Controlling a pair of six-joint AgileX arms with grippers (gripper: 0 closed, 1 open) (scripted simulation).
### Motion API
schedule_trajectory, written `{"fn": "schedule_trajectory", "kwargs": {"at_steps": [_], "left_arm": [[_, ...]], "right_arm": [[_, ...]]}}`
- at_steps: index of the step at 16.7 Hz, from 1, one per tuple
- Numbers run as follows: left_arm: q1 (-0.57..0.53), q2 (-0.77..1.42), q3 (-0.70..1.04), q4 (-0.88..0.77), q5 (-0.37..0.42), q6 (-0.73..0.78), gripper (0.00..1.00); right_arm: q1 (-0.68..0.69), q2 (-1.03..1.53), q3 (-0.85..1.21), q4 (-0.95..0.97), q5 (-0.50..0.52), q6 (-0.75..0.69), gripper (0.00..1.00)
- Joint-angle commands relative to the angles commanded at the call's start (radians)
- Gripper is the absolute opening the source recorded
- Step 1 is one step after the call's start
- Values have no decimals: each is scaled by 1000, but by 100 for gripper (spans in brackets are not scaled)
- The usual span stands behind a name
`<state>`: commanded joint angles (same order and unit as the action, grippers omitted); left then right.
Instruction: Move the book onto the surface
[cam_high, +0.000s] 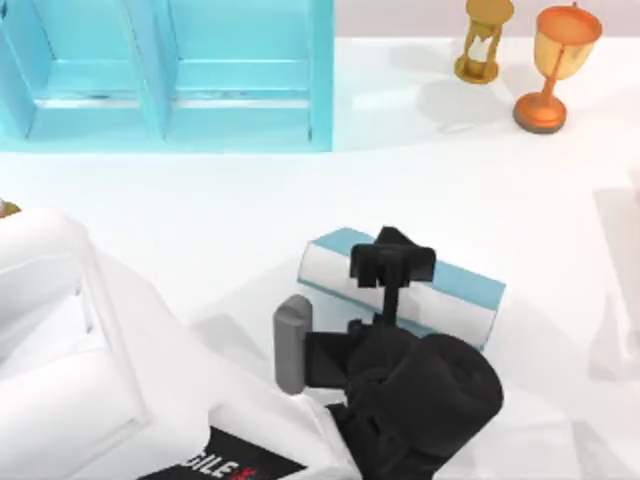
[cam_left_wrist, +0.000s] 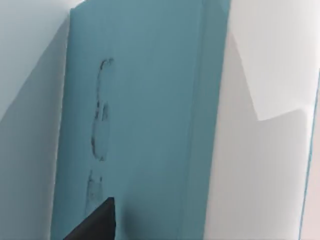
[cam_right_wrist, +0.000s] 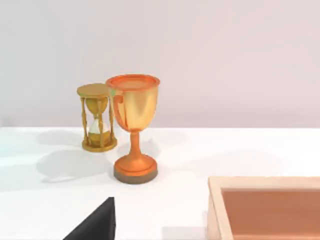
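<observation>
Here left hand (cam_high: 392, 268) at book (cam_high: 470, 292) tipped up on edge, finger state unclear; right hand (cam_right_wrist: 95, 225) near goblet (cam_right_wrist: 134, 125), likewise unclear

One thick light-blue hardcover book with white page edges (cam_high: 452, 290) is tipped up on edge over the single broad white tabletop (cam_high: 200, 230). One turquoise shelf cabinet (cam_high: 165, 70) shows two open compartments. There is one golden hourglass (cam_right_wrist: 97, 118), one orange-gold goblet-shaped trophy cup (cam_right_wrist: 134, 127), and one pale wooden box (cam_right_wrist: 265, 207), perhaps a tray, seen at its corner.
</observation>
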<state>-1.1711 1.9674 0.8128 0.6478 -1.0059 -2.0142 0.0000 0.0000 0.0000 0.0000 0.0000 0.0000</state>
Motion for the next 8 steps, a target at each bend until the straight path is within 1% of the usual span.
{"fn": "schedule_trajectory", "kwargs": {"at_steps": [2,4,8], "left_arm": [[-29,-5,12,-50,-18,-54,100],[-75,-12,30,-142,-45,-148,100],[-197,-31,68,-440,-119,-410,100]], "right_arm": [[0,0,0,0,0,0,100],[0,0,0,0,0,0,100],[0,0,0,0,0,0,100]]}}
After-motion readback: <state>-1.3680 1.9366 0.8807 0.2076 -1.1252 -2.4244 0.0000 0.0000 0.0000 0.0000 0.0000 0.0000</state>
